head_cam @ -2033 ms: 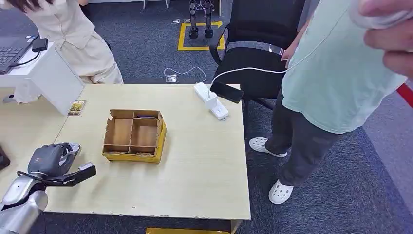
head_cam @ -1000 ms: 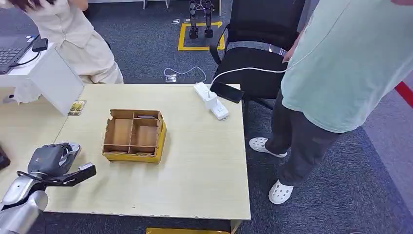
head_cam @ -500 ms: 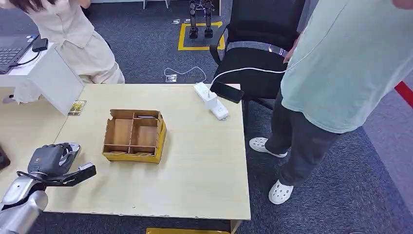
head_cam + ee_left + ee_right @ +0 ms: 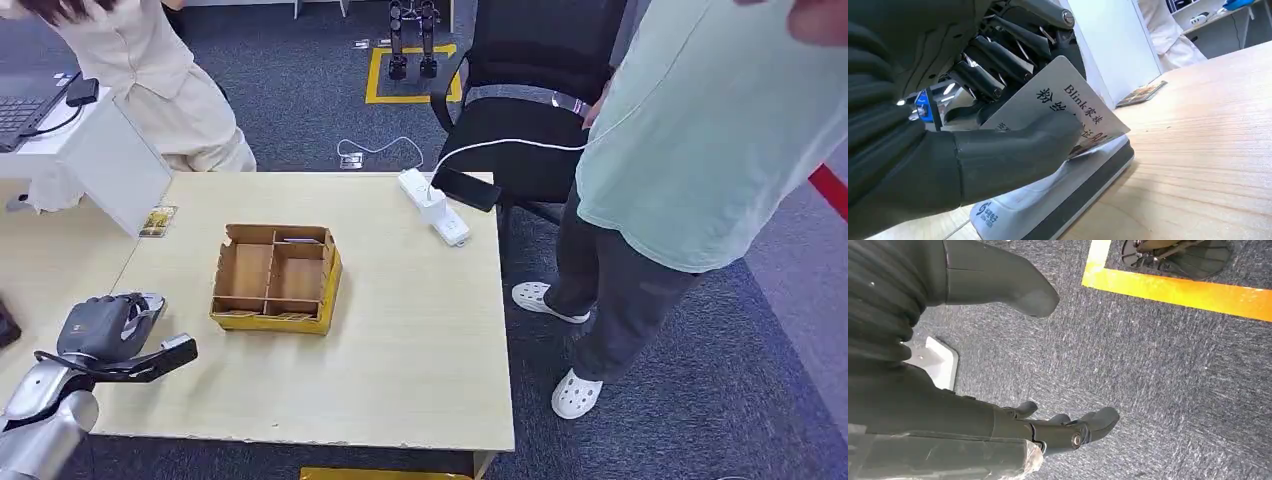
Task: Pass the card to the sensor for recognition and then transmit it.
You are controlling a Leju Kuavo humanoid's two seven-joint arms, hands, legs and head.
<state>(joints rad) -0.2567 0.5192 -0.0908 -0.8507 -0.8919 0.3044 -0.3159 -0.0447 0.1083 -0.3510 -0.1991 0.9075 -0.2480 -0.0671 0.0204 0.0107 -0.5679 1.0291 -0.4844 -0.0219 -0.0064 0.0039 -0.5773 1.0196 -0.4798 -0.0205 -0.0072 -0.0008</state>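
Note:
In the left wrist view my left hand (image 4: 948, 150) pinches a white card (image 4: 1063, 107) with printed characters between its thumb and dark fingers. The card lies tilted just over a flat white and dark sensor (image 4: 1048, 200) on the wooden table; I cannot tell whether they touch. The head view shows that hand (image 4: 100, 328) at the table's near left corner. My right hand (image 4: 948, 415) hangs over grey carpet, fingers apart, holding nothing.
A yellow cardboard box (image 4: 275, 278) with compartments stands mid-table. A white power strip (image 4: 437, 210) and a dark phone (image 4: 466, 189) lie at the far edge by a black chair (image 4: 530, 100). One person (image 4: 700, 150) stands right of the table, another (image 4: 150, 70) at the far left.
The person's hand at the top right of the head view has drawn almost out of the picture. My left hand and the card have stayed where they were.

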